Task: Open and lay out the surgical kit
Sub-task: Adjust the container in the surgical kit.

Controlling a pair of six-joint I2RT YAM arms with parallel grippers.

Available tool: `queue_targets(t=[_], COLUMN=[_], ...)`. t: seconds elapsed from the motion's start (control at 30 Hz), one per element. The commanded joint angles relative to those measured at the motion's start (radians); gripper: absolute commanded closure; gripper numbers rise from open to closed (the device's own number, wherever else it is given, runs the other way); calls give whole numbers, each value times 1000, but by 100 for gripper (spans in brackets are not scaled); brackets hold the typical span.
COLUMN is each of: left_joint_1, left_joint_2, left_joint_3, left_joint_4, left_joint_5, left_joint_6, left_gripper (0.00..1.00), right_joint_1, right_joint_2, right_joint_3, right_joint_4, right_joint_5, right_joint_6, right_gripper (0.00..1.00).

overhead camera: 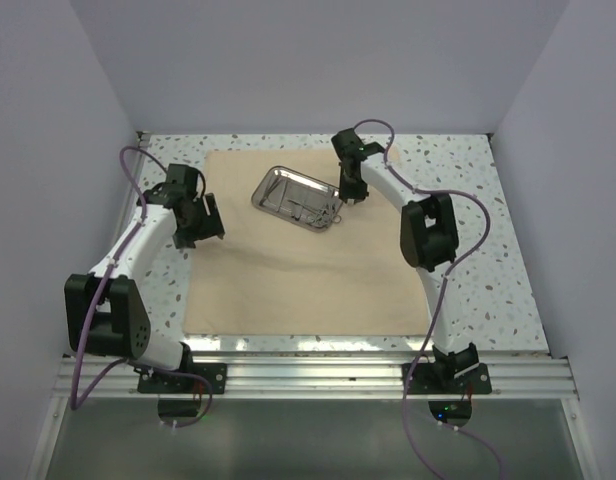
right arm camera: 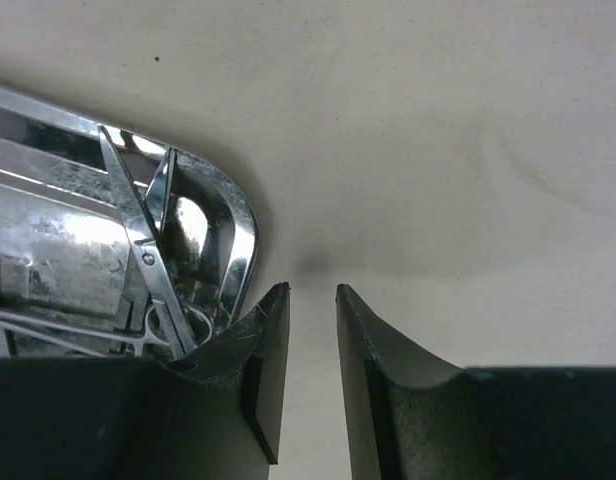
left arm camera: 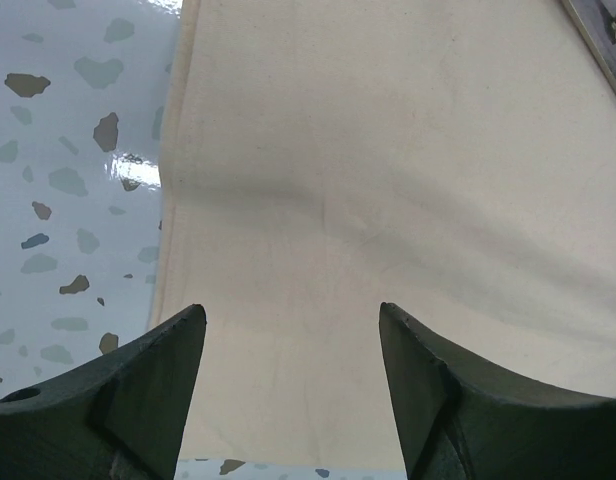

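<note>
The beige-tan cloth wrap point(overhead camera: 298, 270) lies spread flat on the table. The shiny steel tray point(overhead camera: 271, 180) sits on its far middle part, with slim silver instruments point(overhead camera: 308, 208) inside. My left gripper point(overhead camera: 203, 225) hovers over the cloth's left edge; in the left wrist view it point(left arm camera: 291, 315) is wide open and empty above the cloth point(left arm camera: 388, 200). My right gripper point(overhead camera: 350, 195) is at the tray's right end. In the right wrist view it point(right arm camera: 313, 292) is narrowly open and empty over the cloth point(right arm camera: 438, 150), just beside the tray's rounded corner point(right arm camera: 238, 215), where scissors point(right arm camera: 138, 240) lie.
The speckled tabletop point(overhead camera: 468, 230) shows around the cloth, also in the left wrist view point(left arm camera: 68, 150). White walls enclose the left, far and right sides. A metal rail point(overhead camera: 318, 375) runs along the near edge by the arm bases.
</note>
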Motion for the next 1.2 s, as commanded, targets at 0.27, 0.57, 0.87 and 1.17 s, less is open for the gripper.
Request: queue_targets(t=[0.27,0.57,0.87,1.17], left_joint_1=[3,2,3,3], left_joint_2=[-64,-67,-50,-39], left_joint_3=[-35,-55,-47,-34], left_joint_4=[-41,-35,-30,-39], left_joint_5=[-12,-18,-20,-32], left_joint_6=[-29,-47,-52,-46], left_gripper=[26,26,26,26], right_joint_1=[-2,-7,-7,-7], right_joint_2=[53,-94,-6,93], right_joint_3=[111,-6,110,175], right_joint_4=[-12,83,48,24], right_joint_5=[-24,-63,-84,-75], right_joint_6=[23,48,68,74], right_gripper=[71,71,70,71])
